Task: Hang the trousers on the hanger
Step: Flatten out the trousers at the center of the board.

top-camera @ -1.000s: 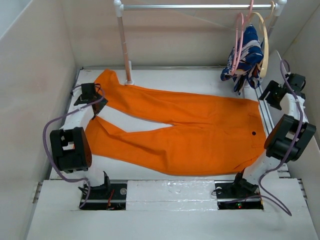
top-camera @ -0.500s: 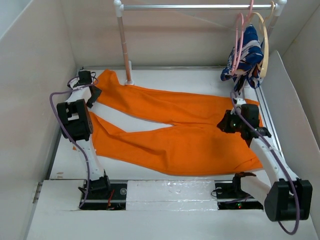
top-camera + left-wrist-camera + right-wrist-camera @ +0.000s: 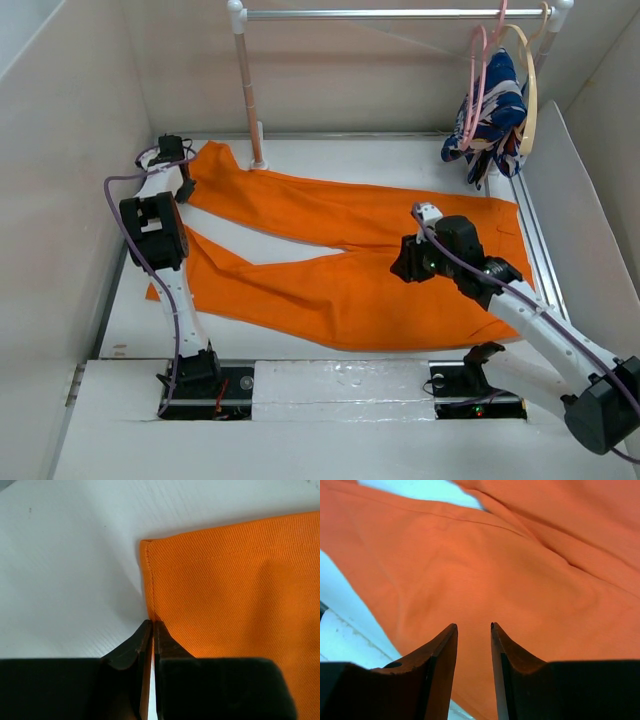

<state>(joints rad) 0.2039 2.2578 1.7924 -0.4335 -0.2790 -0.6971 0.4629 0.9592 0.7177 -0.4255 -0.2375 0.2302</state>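
The orange trousers [image 3: 380, 240] lie flat on the white table, legs to the left and waist to the right. My left gripper [image 3: 187, 190] is at the far leg's hem; in the left wrist view it [image 3: 152, 622] is shut on the side edge of the trousers [image 3: 235, 595], a sliver of orange between the jaws. My right gripper [image 3: 405, 262] hovers over the seat near the crotch. In the right wrist view it [image 3: 472, 626] is open a little above the trousers [image 3: 485, 570], holding nothing. The pink hanger [image 3: 476, 80] hangs on the rail at the back right.
A tan hanger [image 3: 527, 90] with a blue-and-white garment [image 3: 495, 115] hangs beside the pink one on the rail [image 3: 400, 14]. The rail's post [image 3: 250, 100] stands by the far leg. Beige walls enclose the table on the left, back and right.
My left gripper has closed on the hem edge of the far leg. My right arm has swung left from the waist side toward the middle of the trousers.
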